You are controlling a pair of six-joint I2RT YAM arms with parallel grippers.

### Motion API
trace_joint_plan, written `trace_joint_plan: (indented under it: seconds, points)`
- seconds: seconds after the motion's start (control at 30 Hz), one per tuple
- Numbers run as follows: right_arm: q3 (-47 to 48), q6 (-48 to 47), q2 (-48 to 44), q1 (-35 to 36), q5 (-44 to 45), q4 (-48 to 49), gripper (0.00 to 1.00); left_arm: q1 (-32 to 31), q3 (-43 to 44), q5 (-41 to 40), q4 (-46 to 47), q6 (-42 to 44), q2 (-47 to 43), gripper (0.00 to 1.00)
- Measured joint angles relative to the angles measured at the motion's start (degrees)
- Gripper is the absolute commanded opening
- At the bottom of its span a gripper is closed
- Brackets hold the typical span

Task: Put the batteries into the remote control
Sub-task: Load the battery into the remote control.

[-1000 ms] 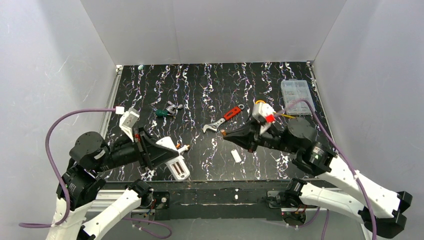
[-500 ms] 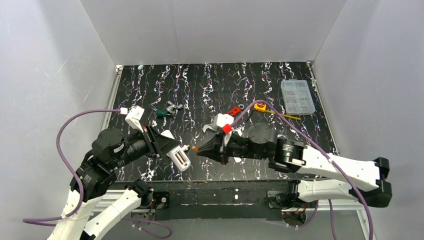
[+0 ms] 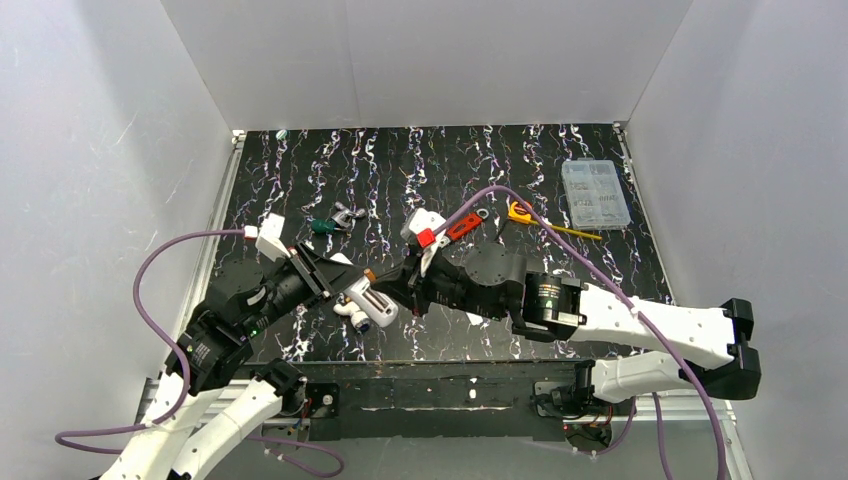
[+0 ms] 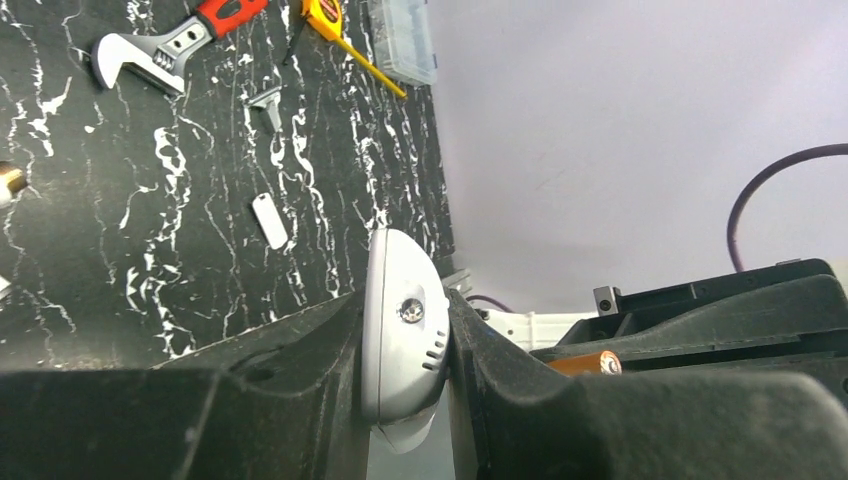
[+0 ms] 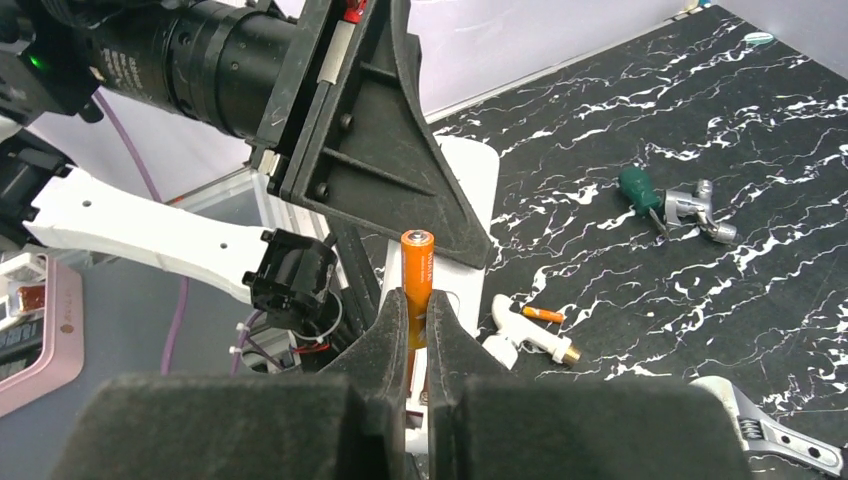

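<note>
Gripping, left hand point(image 4: 405, 325): your fingers are clamped on the remote control point(image 4: 398, 300), which shows edge-on between them.
Remote control position: you hold it up off the surface point(image 3: 400, 170), near the front edge, between the two arms.
Right hand point(image 5: 417, 325): closed on an orange battery point(image 5: 417, 270), pinched at its lower half, with the top end poking out past the fingertips.
Held battery position: just beside the remote and your left hand; you cannot tell whether it touches the remote.
Second battery point(image 5: 543, 315): lying on the surface, just beside the white tube-shaped tool point(image 5: 520, 338).
Cover piece point(image 4: 268, 220): flat on the surface, apart from the red-handled wrench point(image 4: 165, 50).
</note>
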Motion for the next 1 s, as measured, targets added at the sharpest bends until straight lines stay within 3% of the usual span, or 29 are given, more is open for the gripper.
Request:
trace_joint_plan:
  seconds: [1.0]
  points:
    - [2.3,-0.4,3.8,0.2,5.1,-7.7,0.04,0.0,-2.6,-3.2,4.7,-3.6,-1.6,0.0]
